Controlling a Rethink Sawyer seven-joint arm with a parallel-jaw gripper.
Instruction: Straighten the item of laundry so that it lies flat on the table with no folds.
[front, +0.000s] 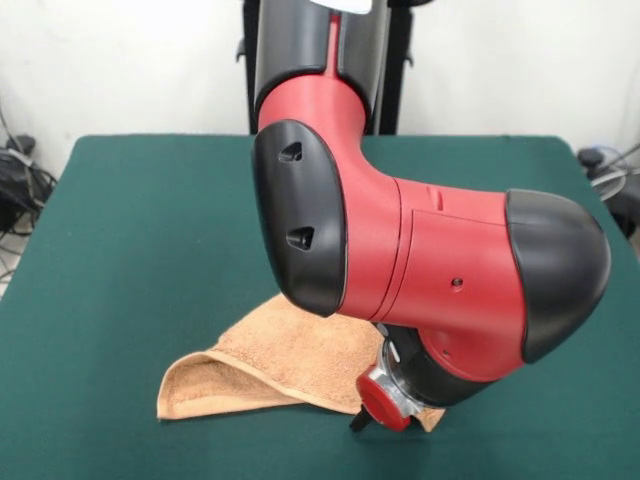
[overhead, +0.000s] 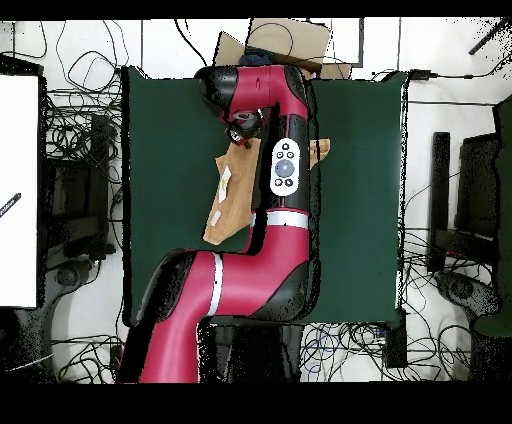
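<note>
Folded towel (front: 290, 365) beneath hand (front: 372, 410)

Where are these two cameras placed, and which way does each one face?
Front view: sits across the table, facing the robot; the arm comes down from above, hiding part of the towel.
Overhead view: sits above, looking straight down, robot's base at the bottom; the arm stretches up across the table and towel.
Shared: same arm, green table and peach towel, half-turned between views. The gripper is low at the towel; open or shut is unclear.
</note>
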